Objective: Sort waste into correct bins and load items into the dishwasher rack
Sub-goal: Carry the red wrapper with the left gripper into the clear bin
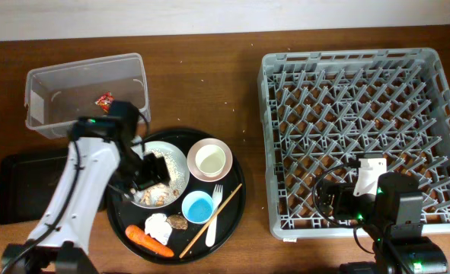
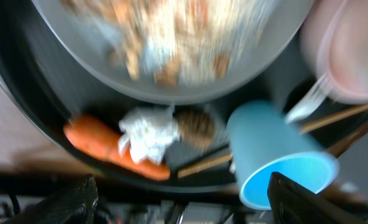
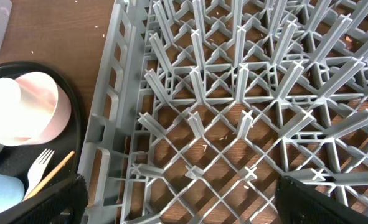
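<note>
The red wrapper (image 1: 104, 99) lies in the clear tub (image 1: 84, 72). On the round black tray (image 1: 236, 194) are the plate (image 1: 177, 164) with rice and scraps (image 1: 157, 195), the pink bowl (image 1: 209, 144) holding the white cup (image 1: 211, 160), the blue cup (image 1: 198, 206), fork (image 1: 214, 211), carrot (image 1: 148, 240), tissue (image 1: 157, 224) and brown lump (image 1: 177, 221). My left gripper (image 2: 184, 205) is open and empty above the plate's near edge; the carrot (image 2: 103, 143), tissue (image 2: 147, 130) and blue cup (image 2: 277, 155) lie below it. My right gripper (image 3: 184, 199) is open and empty over the rack (image 1: 362, 129).
The flat black tray (image 1: 19, 186) lies at the left edge beside my left arm. A wooden chopstick (image 1: 209, 221) lies across the round tray next to the fork. The rack's front left wall (image 3: 109, 124) stands between my right gripper and the round tray.
</note>
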You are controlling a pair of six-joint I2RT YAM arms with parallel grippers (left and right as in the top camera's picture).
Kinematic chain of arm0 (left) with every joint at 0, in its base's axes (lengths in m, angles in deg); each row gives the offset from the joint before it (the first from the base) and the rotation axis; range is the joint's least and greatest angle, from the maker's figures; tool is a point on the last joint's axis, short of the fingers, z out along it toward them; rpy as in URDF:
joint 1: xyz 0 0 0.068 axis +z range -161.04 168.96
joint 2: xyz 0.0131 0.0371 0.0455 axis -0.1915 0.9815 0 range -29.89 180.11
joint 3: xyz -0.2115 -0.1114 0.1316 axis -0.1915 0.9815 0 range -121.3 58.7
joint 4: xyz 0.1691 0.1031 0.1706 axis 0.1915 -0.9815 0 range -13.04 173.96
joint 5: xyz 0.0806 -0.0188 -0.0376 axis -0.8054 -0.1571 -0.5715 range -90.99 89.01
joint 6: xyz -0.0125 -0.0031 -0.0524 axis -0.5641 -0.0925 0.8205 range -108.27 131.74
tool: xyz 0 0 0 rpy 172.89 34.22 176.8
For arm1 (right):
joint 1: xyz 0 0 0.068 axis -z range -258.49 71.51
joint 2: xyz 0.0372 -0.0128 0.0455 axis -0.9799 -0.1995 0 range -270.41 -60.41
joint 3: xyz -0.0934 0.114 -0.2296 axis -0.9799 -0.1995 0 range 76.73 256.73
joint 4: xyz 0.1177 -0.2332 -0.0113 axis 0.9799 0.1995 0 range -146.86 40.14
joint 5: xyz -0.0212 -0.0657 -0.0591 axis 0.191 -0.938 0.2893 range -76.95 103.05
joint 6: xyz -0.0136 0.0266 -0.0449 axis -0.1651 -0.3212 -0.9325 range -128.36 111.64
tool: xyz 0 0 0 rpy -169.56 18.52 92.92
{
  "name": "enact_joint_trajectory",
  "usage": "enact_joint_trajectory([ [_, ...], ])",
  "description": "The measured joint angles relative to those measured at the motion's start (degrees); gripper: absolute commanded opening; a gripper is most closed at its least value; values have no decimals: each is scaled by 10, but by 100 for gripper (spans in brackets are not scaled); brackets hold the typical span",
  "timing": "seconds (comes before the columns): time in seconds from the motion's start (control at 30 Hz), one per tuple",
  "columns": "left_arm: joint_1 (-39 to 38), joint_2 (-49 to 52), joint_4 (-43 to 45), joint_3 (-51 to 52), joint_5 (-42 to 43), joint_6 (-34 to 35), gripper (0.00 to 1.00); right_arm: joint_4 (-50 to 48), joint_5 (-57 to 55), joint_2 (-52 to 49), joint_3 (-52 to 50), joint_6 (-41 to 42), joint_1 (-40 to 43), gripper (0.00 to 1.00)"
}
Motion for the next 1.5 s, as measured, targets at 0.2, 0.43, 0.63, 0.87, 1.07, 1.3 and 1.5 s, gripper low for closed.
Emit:
enact_joint_trajectory([
  [0.2,-34,1,68,140,3,47,87,5,0,0,0,0,0,98],
  [0.43,-34,1,141,184,-25,61,75,6,0,0,0,0,0,98],
  [0.63,-34,1,149,194,-40,69,62,6,0,0,0,0,0,98],
  [0.87,-34,1,170,225,-43,81,35,6,0,0,0,0,0,98],
  [1.07,-34,1,164,220,-45,84,1,6,0,0,0,0,0,98],
  [1.3,-34,1,82,116,-46,71,1,7,0,0,0,0,0,98],
  [1.5,22,1,135,-87,-151,54,1,7,0,0,0,0,0,98],
])
